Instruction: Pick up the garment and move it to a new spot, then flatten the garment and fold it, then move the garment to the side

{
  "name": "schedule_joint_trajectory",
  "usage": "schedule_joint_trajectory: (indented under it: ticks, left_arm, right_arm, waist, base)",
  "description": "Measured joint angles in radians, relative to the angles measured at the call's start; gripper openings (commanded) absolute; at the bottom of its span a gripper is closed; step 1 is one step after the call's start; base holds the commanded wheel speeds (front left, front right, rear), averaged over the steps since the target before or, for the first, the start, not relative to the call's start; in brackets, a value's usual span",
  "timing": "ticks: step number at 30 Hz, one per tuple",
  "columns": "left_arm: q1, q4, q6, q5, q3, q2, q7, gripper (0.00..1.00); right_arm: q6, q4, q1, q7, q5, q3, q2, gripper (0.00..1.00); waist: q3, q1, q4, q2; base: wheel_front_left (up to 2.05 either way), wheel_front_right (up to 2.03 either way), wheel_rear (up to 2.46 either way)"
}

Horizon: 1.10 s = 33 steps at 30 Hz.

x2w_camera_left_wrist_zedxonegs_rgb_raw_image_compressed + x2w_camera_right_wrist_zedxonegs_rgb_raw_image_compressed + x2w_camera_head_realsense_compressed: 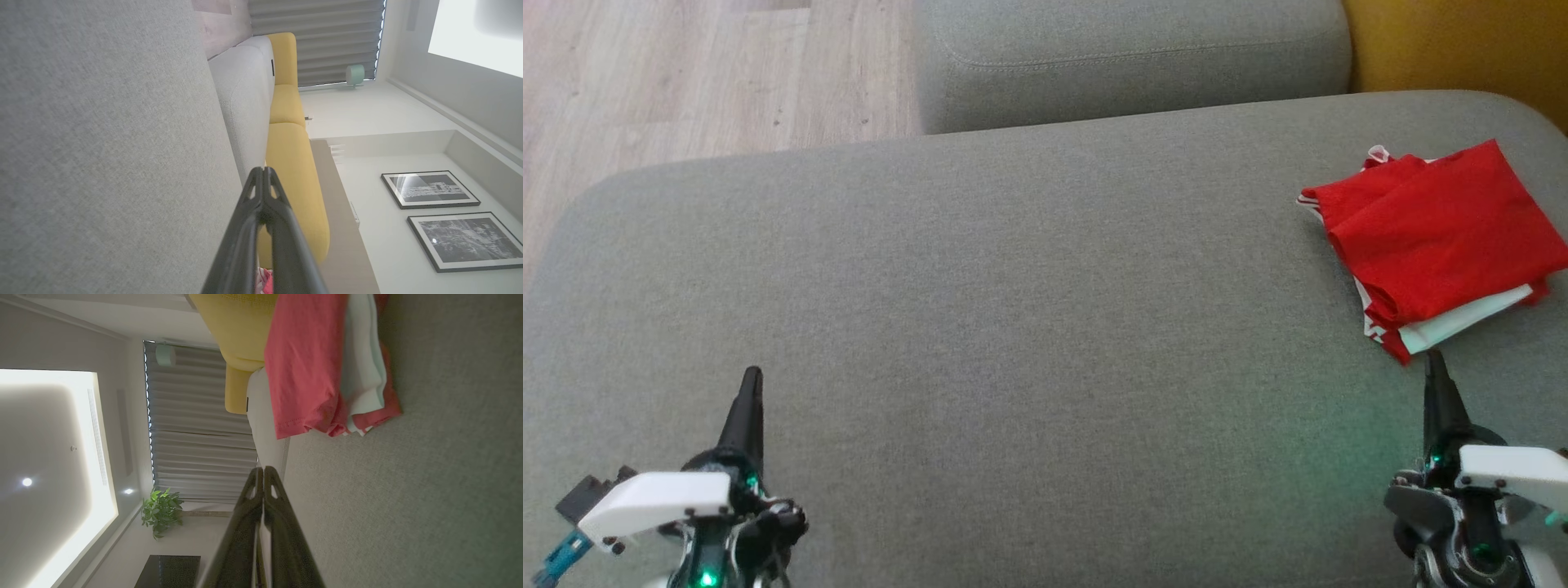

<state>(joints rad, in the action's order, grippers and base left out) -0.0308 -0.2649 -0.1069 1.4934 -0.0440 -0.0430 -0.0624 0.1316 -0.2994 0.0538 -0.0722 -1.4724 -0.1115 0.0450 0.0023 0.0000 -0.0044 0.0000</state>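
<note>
The garment (1429, 237) lies folded into a red stack with white layers showing at its near edge, at the far right of the grey cushion (1013, 310). Its lettering is hidden by the folds. In the right wrist view the garment (314, 363) lies ahead of the fingers, apart from them. My right gripper (1435, 363) is shut and empty, its tip just short of the stack's near corner. My left gripper (752, 378) is shut and empty at the lower left, far from the garment; its fingers (261, 179) meet at the tips.
A second grey cushion (1127, 57) lies beyond the first, with a yellow seat (1462, 41) at the top right. Wooden floor (686, 82) shows at the upper left, past the cushion's rounded edge. In the left wrist view the far-off garment shows red between the left fingers' bases.
</note>
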Motion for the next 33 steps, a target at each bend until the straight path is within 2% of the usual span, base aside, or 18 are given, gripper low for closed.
schedule_joint_trajectory:
  ticks: [13, 33]
  left_arm:
    - [-0.021, -0.007, -0.016, 0.118, -0.022, 0.0, -0.034, 0.0]
    - [-0.021, -0.01, -0.016, 0.12, -0.029, 0.0, -0.039, 0.0]
  right_arm:
    - [0.0, 0.014, 0.0, -0.035, -0.129, -0.022, 0.0, 0.0]
    - [0.0, 0.015, 0.0, -0.035, -0.129, -0.023, 0.0, 0.0]
  waist:
    - [0.001, 0.0, 0.005, 0.0]
    - [0.001, 0.0, 0.004, 0.0]
  base:
    - [0.0, 0.0, 0.0]
    - [0.0, 0.0, 0.0]
